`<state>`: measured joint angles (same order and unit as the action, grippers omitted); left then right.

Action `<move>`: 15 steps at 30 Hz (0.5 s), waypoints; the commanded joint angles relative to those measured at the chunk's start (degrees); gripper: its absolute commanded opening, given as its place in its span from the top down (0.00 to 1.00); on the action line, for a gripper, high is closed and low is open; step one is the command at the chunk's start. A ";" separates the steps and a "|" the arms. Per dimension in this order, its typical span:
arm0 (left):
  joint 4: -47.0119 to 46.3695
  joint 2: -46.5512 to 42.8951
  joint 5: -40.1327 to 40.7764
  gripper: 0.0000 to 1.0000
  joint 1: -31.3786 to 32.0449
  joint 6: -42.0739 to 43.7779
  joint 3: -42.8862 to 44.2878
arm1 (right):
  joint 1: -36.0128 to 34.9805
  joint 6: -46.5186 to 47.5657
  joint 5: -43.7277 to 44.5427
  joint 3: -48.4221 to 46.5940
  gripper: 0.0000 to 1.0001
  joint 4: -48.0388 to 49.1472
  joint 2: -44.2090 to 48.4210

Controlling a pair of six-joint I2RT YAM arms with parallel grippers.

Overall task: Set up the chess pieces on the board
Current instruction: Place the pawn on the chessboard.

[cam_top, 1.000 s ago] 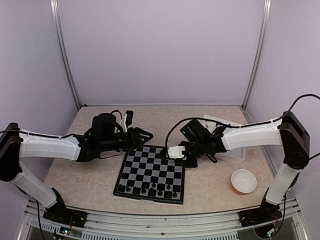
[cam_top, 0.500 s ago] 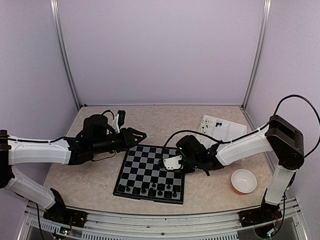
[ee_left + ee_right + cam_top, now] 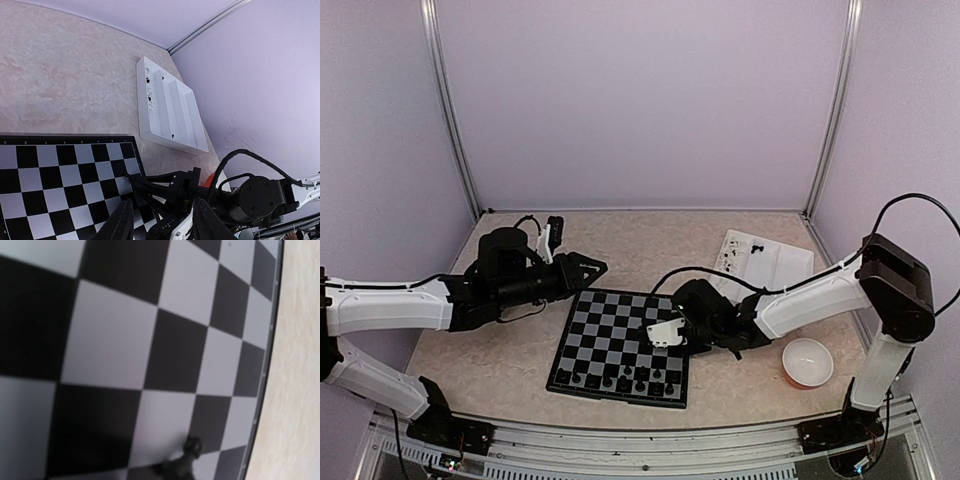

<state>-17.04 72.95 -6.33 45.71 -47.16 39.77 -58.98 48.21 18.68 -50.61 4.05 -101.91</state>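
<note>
The board (image 3: 610,325) lies flat at the table's middle, with a row of black chess pieces (image 3: 620,381) along its near edge. My right gripper (image 3: 658,340) reaches low over the board's right side. Its wrist view shows only checks of the board (image 3: 115,345), table top beyond its edge and one small black piece (image 3: 190,450) at the bottom edge; its fingers do not show there. In the left wrist view the right gripper's fingertips (image 3: 131,177) touch down on the board (image 3: 60,185). My left gripper (image 3: 584,268) hovers off the board's far left corner, open (image 3: 162,222) and empty.
A white compartment tray (image 3: 765,262) with a few tiny pieces lies at the back right, also seen as the tray (image 3: 170,107) in the left wrist view. An orange-rimmed bowl (image 3: 807,362) stands right of the board. Frame posts rise at the back corners.
My right gripper has turned and come down a little over the board's right side. The left arm has drawn back a little to the left.
</note>
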 commanded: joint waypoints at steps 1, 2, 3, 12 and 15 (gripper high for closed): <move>1.42 -0.07 1.09 0.59 -0.19 2.33 0.40 | -0.61 -2.32 -0.93 1.05 0.73 -6.65 3.09; 1.66 0.07 1.17 0.58 -0.19 2.77 0.74 | -0.61 -2.32 -0.97 1.06 0.73 -6.99 4.15; 1.93 0.36 1.29 0.58 -0.19 3.15 1.06 | -0.61 -2.39 -1.46 0.92 0.72 -7.64 5.47; 4.76 9.95 1.50 0.59 0.75 4.93 7.14 | 10.27 -17.76 -19.43 -7.48 0.61 -20.39 8.95; 5.17 10.36 2.01 0.59 0.76 4.86 7.90 | 15.76 -23.54 -30.92 -12.87 0.60 -25.36 4.21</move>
<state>-12.75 82.81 -5.43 46.09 -43.20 45.60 -48.77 35.20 2.07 -58.00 -13.32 -93.17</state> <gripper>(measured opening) 0.410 0.395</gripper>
